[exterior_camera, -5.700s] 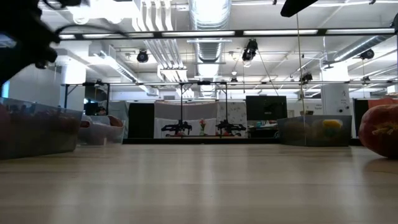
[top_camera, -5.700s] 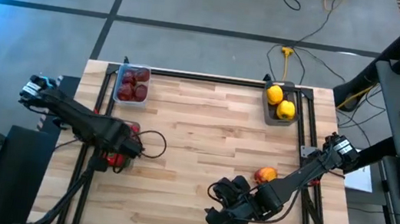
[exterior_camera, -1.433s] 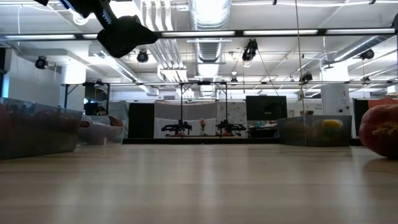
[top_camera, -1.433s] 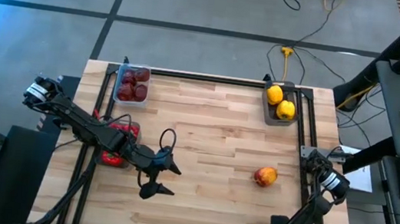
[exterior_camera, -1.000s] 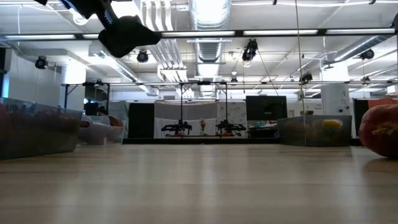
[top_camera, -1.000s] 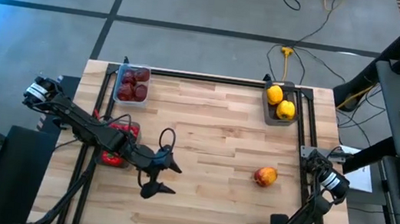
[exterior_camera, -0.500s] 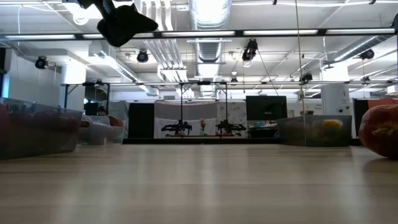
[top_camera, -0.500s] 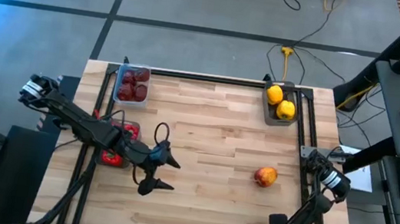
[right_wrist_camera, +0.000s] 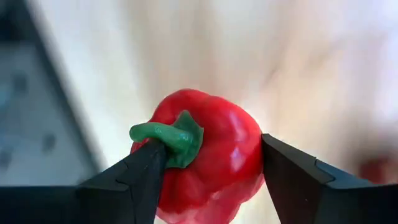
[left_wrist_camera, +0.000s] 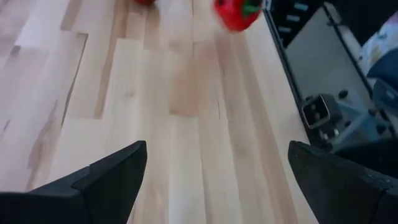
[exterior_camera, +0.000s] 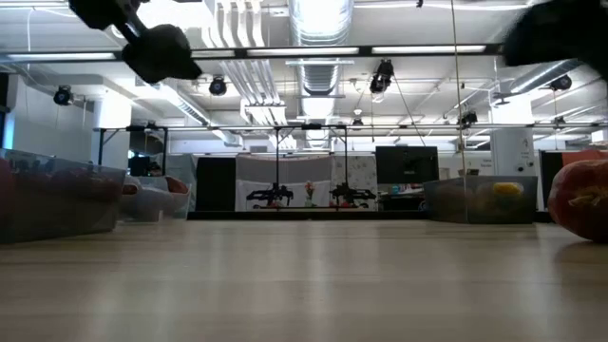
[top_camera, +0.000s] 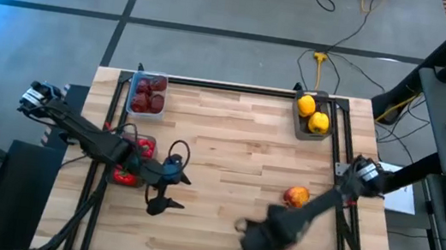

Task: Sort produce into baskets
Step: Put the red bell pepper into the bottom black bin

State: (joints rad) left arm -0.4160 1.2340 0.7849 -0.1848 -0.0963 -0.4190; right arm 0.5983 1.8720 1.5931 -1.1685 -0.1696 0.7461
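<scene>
My right gripper (top_camera: 253,239), blurred over the table's near middle, is shut on a red pepper (right_wrist_camera: 205,149) with a green stem. An orange-red fruit (top_camera: 296,195) lies on the table to its right. My left gripper (top_camera: 169,194) hangs open and empty over the left half; its wrist view shows bare wood between the fingers (left_wrist_camera: 216,149) and a blurred red pepper (left_wrist_camera: 236,14) beyond. One basket (top_camera: 148,93) at the far left holds maroon pieces. Another (top_camera: 312,115) at the far right holds yellow ones. A third (top_camera: 133,163) with red peppers sits partly under the left arm. My right gripper pinches the red pepper by its two opposite sides (right_wrist_camera: 163,183) between the two fingers (right_wrist_camera: 134,180). The fingers come from above, pointing steeply down. The green stem (right_wrist_camera: 171,137) faces up toward the wrist. The pepper is lifted clear of the blurred table below.
Black frame rails (top_camera: 336,149) run along the table's edges. Bare wood (top_camera: 229,143) spans the middle between the baskets. In the low view the orange-red fruit (exterior_camera: 579,199) sits at the right and the yellow basket (exterior_camera: 480,199) stands far back.
My right gripper has swung up from the near right corner toward the table's near middle, fast enough to blur, and the red pepper has left the corner with it. My left gripper has drawn back a little toward the left edge, staying open.
</scene>
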